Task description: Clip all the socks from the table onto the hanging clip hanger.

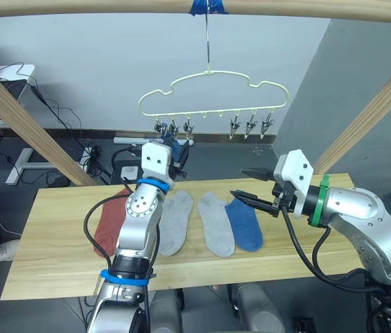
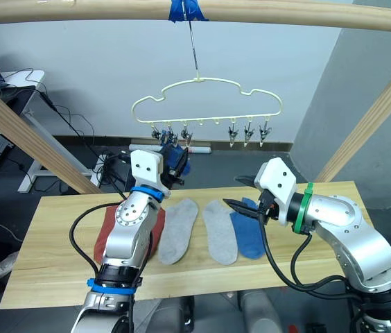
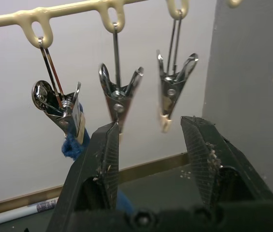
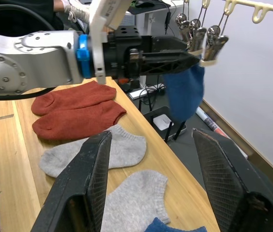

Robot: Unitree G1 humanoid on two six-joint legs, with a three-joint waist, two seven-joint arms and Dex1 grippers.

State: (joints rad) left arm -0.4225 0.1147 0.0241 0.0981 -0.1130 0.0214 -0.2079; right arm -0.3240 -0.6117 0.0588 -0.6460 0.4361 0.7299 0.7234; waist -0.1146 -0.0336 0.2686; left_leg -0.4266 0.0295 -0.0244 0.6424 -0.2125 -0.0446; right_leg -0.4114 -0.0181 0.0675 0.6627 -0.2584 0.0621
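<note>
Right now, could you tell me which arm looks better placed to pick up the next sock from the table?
Probably the right. The right gripper is open well above and to the side of the blue sock on the table; the left gripper is up at the clip hanger.

On your worktop (image 1: 57, 236), five socks (image 1: 216, 222) lie in a row; one sock (image 2: 177, 159) hangs from the clip hanger (image 1: 213, 94), far above.

- Left gripper (image 2: 176, 158) raised at the clip hanger (image 2: 206, 104) — crowds its left clips, where a blue sock (image 4: 185, 92) hangs.
- Right-hand clips (image 2: 248, 132) unobstructed, open air around them.
- Slanted wooden frame bars (image 1: 22, 114) flank the table (image 1: 64, 263) on both sides.
</note>
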